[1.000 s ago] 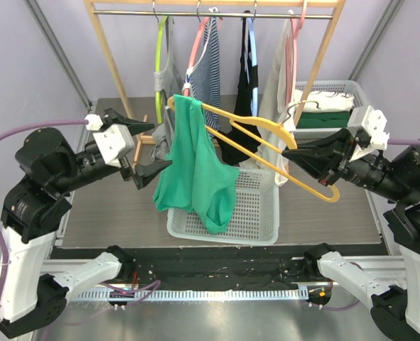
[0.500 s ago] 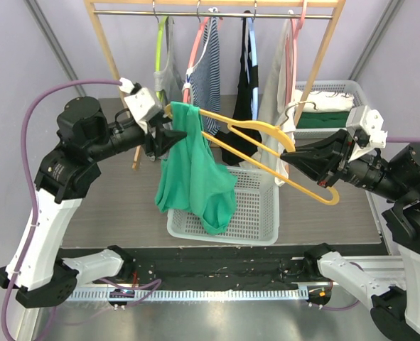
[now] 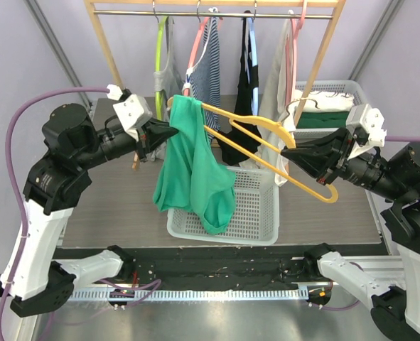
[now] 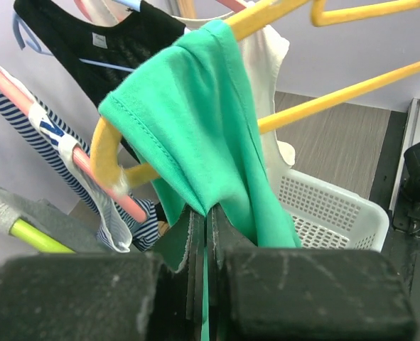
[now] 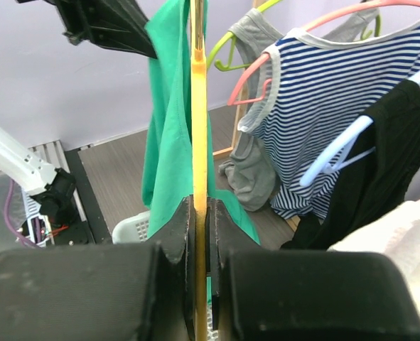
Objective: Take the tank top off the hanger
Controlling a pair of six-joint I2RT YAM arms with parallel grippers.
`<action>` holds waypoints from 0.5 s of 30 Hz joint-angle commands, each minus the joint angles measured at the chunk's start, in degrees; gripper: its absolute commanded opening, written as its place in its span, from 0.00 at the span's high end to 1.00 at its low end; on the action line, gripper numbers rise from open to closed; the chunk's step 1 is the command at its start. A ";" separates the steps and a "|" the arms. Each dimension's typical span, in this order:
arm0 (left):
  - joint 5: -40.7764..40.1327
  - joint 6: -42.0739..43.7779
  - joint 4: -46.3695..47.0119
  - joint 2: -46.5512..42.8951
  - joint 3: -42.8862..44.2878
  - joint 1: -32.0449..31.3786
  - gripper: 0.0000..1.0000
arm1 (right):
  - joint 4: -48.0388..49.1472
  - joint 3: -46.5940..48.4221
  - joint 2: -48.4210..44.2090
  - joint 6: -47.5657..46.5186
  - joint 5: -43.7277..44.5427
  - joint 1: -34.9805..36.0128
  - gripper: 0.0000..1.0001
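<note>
A green tank top [image 3: 193,170] hangs by one strap from the left end of a yellow hanger [image 3: 266,145], drooping over the basket. My left gripper [image 3: 168,133] is shut on the green fabric just under that strap; the left wrist view shows the tank top [image 4: 210,142] pinched between its fingers [image 4: 227,238], with the yellow hanger [image 4: 110,160] above. My right gripper [image 3: 289,152] is shut on the hanger's right part and holds it in the air. In the right wrist view the yellow hanger [image 5: 199,128] runs straight up between the jaws.
A white mesh basket [image 3: 256,213] sits under the tank top. Behind stands a wooden rack [image 3: 210,13] with a grey, a striped [image 3: 208,71], a black and a white garment on hangers. A second white basket [image 3: 330,99] holds folded clothes at back right.
My left arm moved slightly right to the tank top, and its gripper went from open to shut on the fabric by the strap. The right gripper and hanger stayed nearly still.
</note>
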 commanded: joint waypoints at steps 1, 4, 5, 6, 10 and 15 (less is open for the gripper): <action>0.50 1.39 0.04 -2.36 1.14 0.41 1.00 | 4.32 -0.06 -0.87 -0.40 4.23 -0.11 0.99; -3.44 2.53 0.91 -2.98 1.92 0.85 1.00 | 3.62 -0.76 -1.75 -0.93 5.46 -0.11 0.99; -4.68 2.62 1.61 -2.54 3.23 0.85 1.00 | 3.44 -1.11 -1.92 -0.84 5.64 -0.11 0.99; -5.82 2.70 2.32 -2.10 4.64 0.85 1.00 | 3.44 -2.16 -2.62 -0.84 5.64 -0.11 0.99; -13.55 2.62 7.84 2.72 13.07 0.85 1.00 | 3.44 -4.01 -4.30 -0.75 5.11 -0.11 0.99; -21.92 -0.45 12.69 10.80 25.19 0.85 1.00 | 2.74 -4.28 -6.14 -0.57 4.32 -0.20 0.99</action>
